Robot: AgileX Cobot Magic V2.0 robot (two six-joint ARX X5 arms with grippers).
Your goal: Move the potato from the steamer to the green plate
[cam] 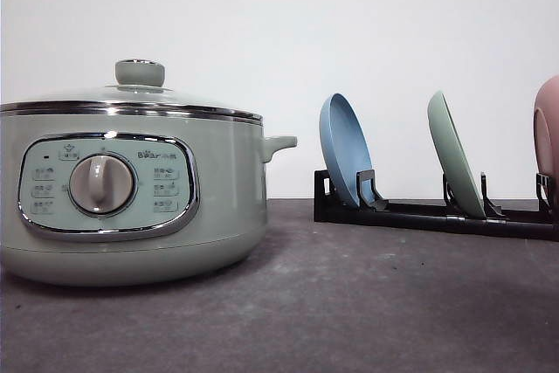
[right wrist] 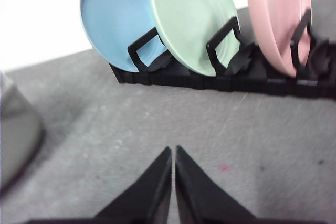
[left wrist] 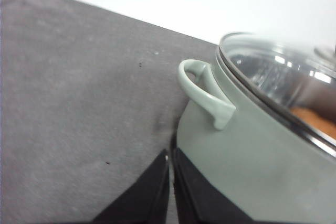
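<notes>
The large, round, pale sage-green electric steamer (cam: 131, 194) sits on the grey table (cam: 367, 303) at about nine o'clock in the front view, its knobbed glass lid (cam: 140, 85) on. Through the glass, in the left wrist view, an orange-brown patch shows inside the pot: most likely the lumpy potato (left wrist: 317, 121), though blur hides its outline. The wide, shallow, pale mint-green plate (cam: 456, 166) stands on edge in a black slotted rack (cam: 419, 214) at about three o'clock, between a round blue plate (cam: 345, 148) and a pink plate (cam: 548, 133).

The left gripper (left wrist: 170, 182) has its fingers pressed together, empty, just beside the steamer's wall below the small curved side handle (left wrist: 205, 90). The right gripper (right wrist: 173, 182) is likewise closed on nothing, over bare table, facing the rack at its twelve o'clock.

I judge the task at its very start: nothing lifted, lid on, plate racked. The next move probably calls for opening one gripper and either taking the lid's knob or drawing the green plate from its slot.
</notes>
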